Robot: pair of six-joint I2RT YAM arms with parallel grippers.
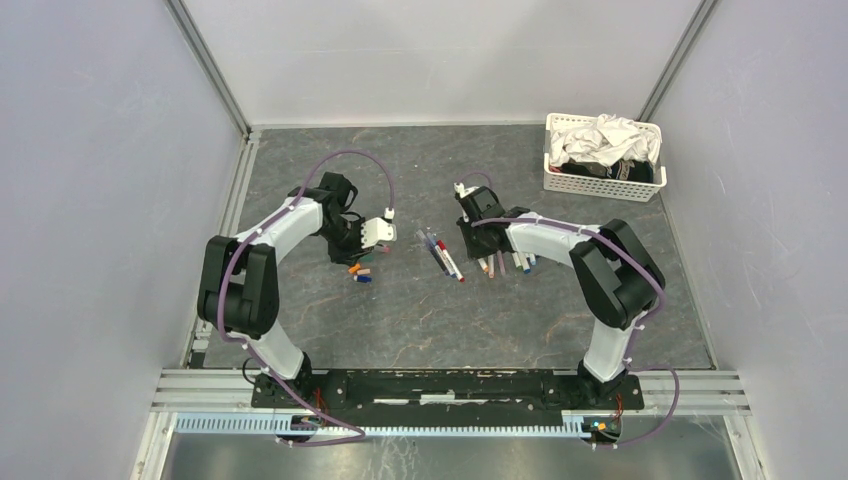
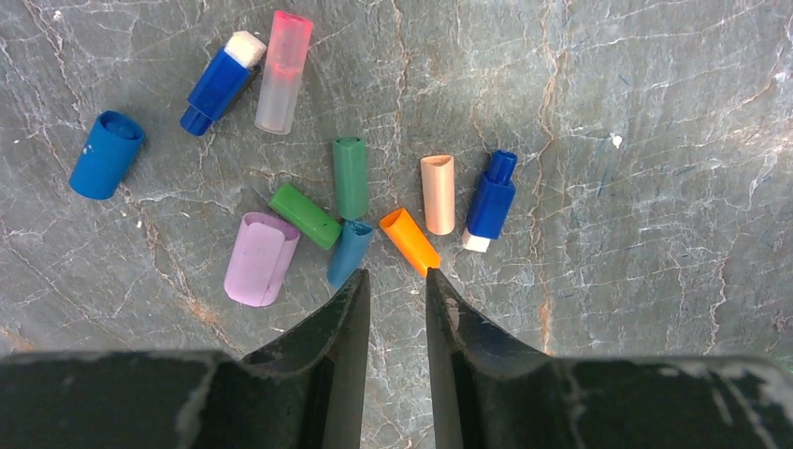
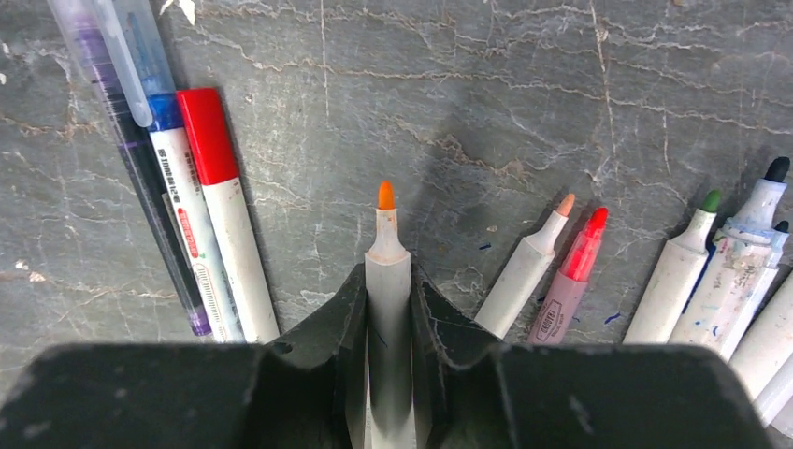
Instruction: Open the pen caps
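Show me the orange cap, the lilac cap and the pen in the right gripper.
orange cap [image 2: 410, 241], left wrist view, mid-body.
lilac cap [image 2: 261, 259], left wrist view, mid-body.
orange-tipped pen [image 3: 386, 285], right wrist view, its barrel.

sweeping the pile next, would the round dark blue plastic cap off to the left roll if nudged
Likely: the round dark blue plastic cap lies on its side on the table, so it should roll. Looks hollow, probably light.

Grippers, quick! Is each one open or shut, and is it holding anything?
Left gripper: open a little, holding nothing.
Right gripper: shut on the orange-tipped pen, which has no cap on.
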